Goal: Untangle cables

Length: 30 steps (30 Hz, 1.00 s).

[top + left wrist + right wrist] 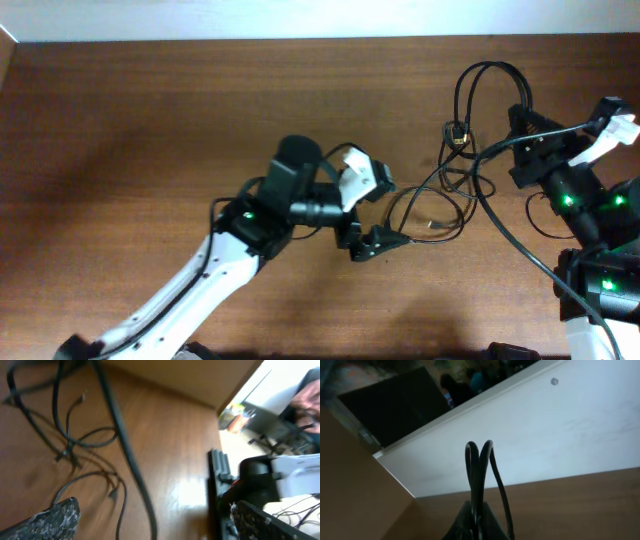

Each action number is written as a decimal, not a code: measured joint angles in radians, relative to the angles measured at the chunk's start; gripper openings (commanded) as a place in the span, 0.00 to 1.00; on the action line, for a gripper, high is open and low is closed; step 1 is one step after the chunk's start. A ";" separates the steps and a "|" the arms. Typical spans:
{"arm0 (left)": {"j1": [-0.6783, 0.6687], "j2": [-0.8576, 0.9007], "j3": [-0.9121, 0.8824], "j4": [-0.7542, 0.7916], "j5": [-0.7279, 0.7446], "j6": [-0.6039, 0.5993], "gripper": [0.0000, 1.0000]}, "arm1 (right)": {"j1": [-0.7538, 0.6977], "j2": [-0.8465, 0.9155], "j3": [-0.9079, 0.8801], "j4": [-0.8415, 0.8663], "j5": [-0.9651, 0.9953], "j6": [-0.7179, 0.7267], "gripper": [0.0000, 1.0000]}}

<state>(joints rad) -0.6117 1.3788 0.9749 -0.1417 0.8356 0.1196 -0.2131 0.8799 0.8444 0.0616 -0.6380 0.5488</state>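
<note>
Cables (479,475) rise as a doubled black loop from between the jaws of the right gripper (475,509), which are pinched tight on them. From overhead, this gripper (525,130) sits near the table's far right corner. The loop (485,75) arcs away from it toward the far edge, and a gold-tipped plug (458,135) hangs just beside it. The left gripper (372,240) stands near the middle of the table (150,120) with its jaws spread wide, holding nothing. Its wrist view is blurred, with the mottled fingers (55,520) low in the frame. Beyond them, thin cords (75,445) lie crossed and looped on the brown wood (165,435). That loose tangle (440,205) lies between the two grippers.
</note>
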 measured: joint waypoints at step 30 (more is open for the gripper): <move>0.433 -0.367 0.000 -0.163 -0.367 -0.011 0.00 | 0.000 0.223 0.001 -0.377 0.058 -0.136 0.04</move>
<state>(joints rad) -0.1787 1.0122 0.9745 -0.3050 0.4686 0.1085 -0.2131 1.1027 0.8455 -0.3153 -0.5804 0.4129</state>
